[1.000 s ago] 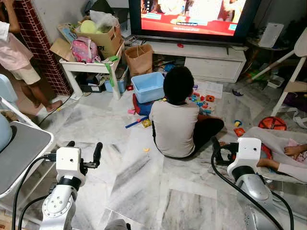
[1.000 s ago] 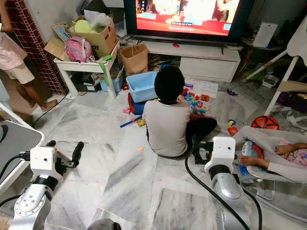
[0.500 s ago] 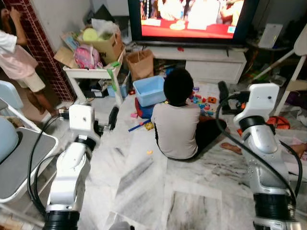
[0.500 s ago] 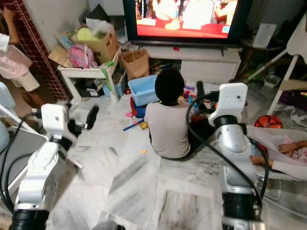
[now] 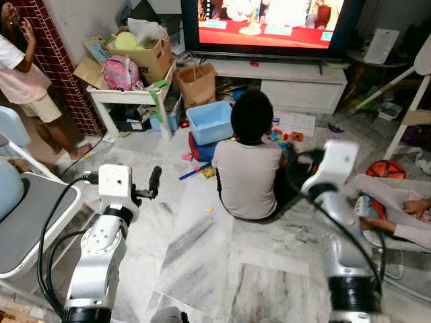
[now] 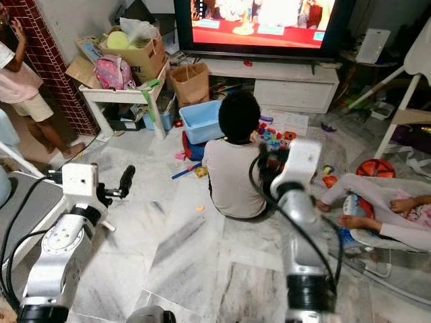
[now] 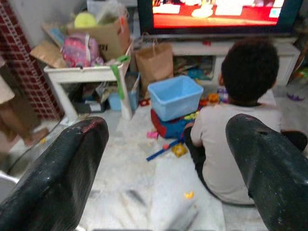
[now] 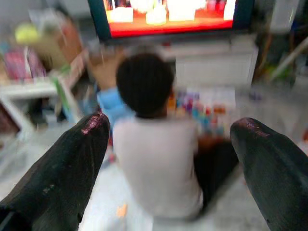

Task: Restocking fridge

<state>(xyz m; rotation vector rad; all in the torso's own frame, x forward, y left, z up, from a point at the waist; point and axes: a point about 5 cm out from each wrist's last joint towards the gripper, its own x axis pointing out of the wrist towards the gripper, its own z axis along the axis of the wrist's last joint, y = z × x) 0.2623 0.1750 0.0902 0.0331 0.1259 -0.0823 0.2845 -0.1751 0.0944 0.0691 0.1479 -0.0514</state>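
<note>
Fingers of left end effector (image 7: 163, 168) and right end effector (image 8: 168, 168) spread wide (both empty) toward a seated person (image 5: 250, 168).

You're in the living room of a home: a big television (image 5: 269, 23) glows on a low white cabinet (image 5: 289, 84) above a marble-tiled floor (image 5: 202, 249). A child (image 5: 249, 168) sits on that floor among scattered toys (image 5: 283, 138), beside a blue plastic bin (image 5: 210, 121). A small white table (image 5: 128, 97) holds a cardboard box (image 5: 145, 57) and a pink backpack (image 5: 120, 73).
</note>
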